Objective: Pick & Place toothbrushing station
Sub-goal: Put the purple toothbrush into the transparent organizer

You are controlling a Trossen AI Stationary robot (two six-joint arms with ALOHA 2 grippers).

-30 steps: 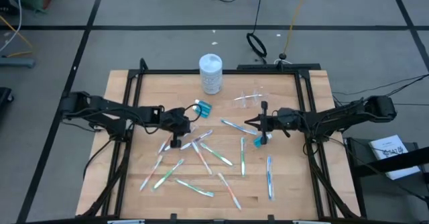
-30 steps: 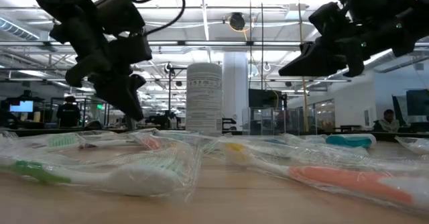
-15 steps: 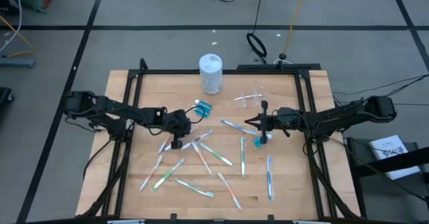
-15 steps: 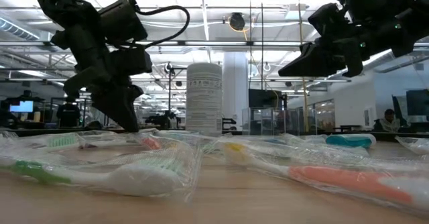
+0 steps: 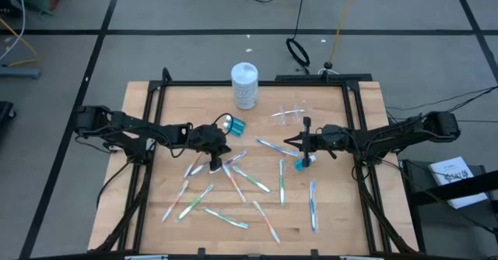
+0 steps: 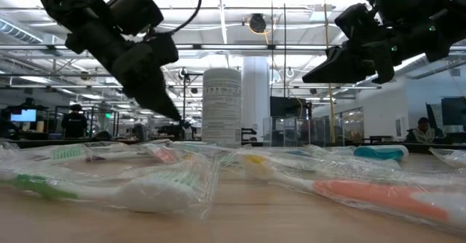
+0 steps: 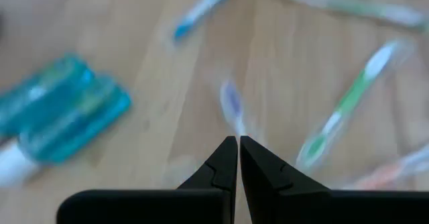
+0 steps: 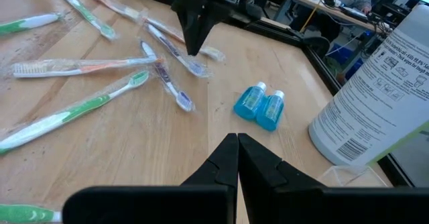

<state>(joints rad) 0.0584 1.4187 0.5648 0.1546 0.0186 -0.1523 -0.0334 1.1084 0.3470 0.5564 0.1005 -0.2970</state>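
Observation:
Several slim toothbrushes in clear wrappers lie flat and scattered over the middle of the wooden table. Two small blue tubes lie side by side near the far middle, and another blue tube lies under the right arm. A clear plastic cup sits further back. My left gripper is shut and slants down just above a toothbrush with a blue head, its tips clear of the table in the low view. My right gripper hangs shut and bare at mid-right.
A tall white canister stands at the far middle, beyond the tubes. A black frame runs along the far and side edges of the table. People sit in the room behind.
My left gripper has rolled and tipped: its fingers were already slanted and now slant down toward the table's right. Its tips have shifted a little toward the right edge, over the toothbrushes, and it has stayed shut.

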